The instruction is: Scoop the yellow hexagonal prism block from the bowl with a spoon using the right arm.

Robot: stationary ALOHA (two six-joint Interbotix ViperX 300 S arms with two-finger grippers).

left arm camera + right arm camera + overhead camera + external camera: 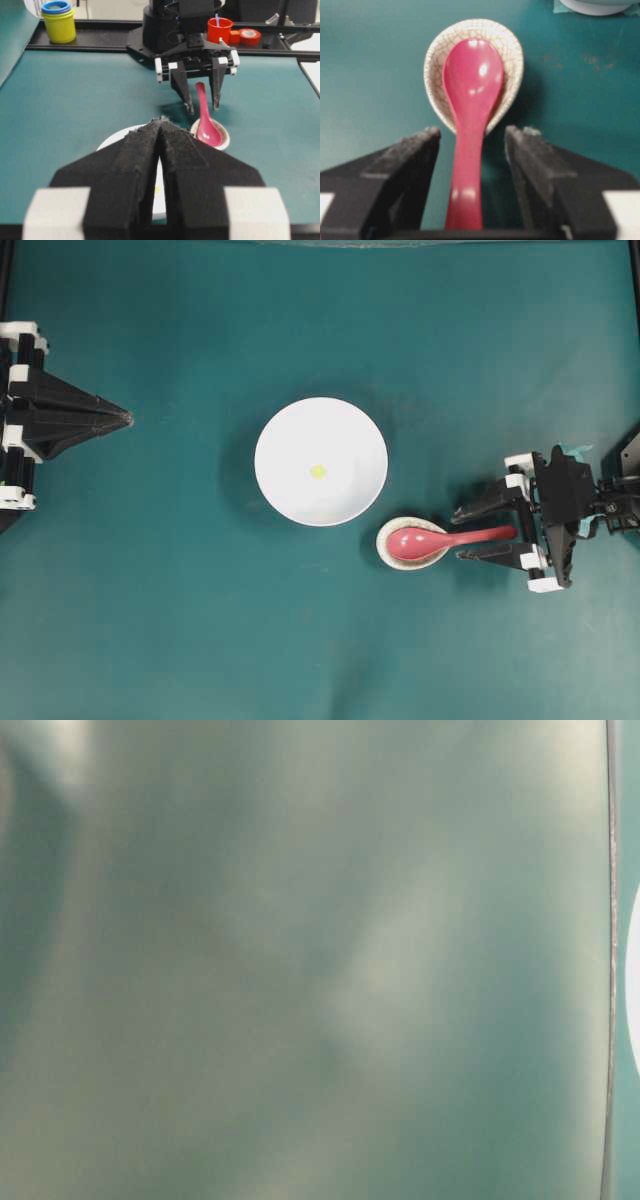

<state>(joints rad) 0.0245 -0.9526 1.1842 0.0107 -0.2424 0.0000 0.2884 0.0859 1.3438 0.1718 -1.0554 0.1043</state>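
The white bowl [290, 440] sits mid-table with the tiny yellow hexagonal prism block [318, 471] near its centre. Just to its lower right, the pink-red spoon [440, 538] rests with its scoop in a small speckled spoon rest [385, 548], handle pointing right. My right gripper [460, 535] is open, one finger on each side of the handle [470, 165], with gaps on both sides. In the right wrist view the scoop [472, 80] lies ahead of the right gripper [473, 132]. My left gripper [128, 419] is shut and empty at the far left, tips [161, 120] pointing at the bowl [112, 142].
Beyond the far table edge stand a yellow cup stack with a blue top [59, 21], a red cup [220, 30] and a red tape roll [250, 36]. The table-level view is a teal blur. Teal mat [200, 620] surrounds the dishes.
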